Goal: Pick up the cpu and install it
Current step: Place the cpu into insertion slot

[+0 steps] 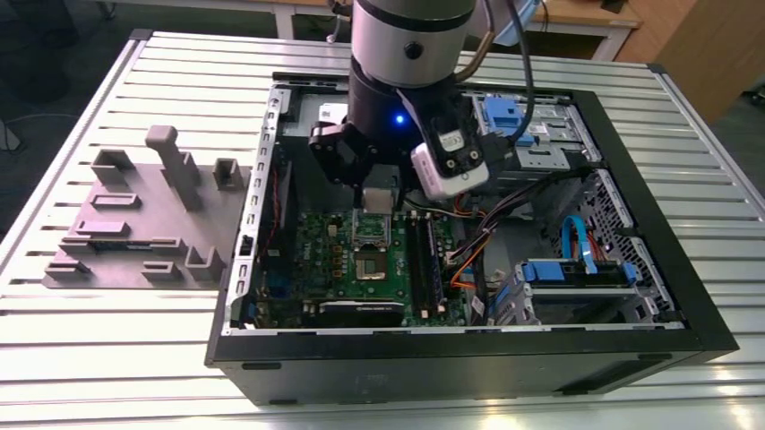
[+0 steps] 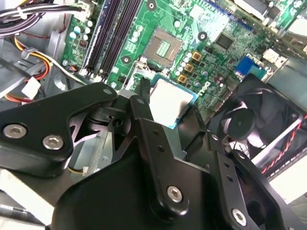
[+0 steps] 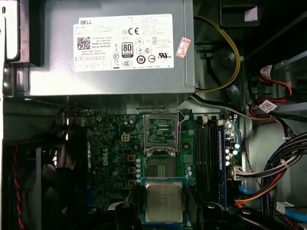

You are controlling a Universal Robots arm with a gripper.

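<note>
Inside an open desktop computer, my gripper [image 2: 170, 112] is pinching the cpu [image 3: 164, 201] by two opposite edges. My black fingers [image 2: 142, 105] are pressing on the pale rim, so the silvery top is facing up with nothing touching it. I am holding the chip flat, raised clear of the green motherboard [image 1: 322, 260]. It is hanging near the bare socket [image 3: 161, 168] and is not yet seated in it.

The socket's load plate [image 3: 160, 132] is standing folded back toward the large grey power supply [image 3: 110, 72]. I judge that this is what is leaving the contact field open for the chip. Long black memory sticks [image 3: 205, 158] are running along one side of the socket, and a black fan [image 2: 252, 124] is sitting on the other. By my reading, the narrow edge grip is giving my fingers room between the two.

The computer case [image 1: 478, 358] is lying on its side on a slatted metal table [image 1: 120, 358]. A grey parts fixture [image 1: 132, 224] is resting just beside it.
</note>
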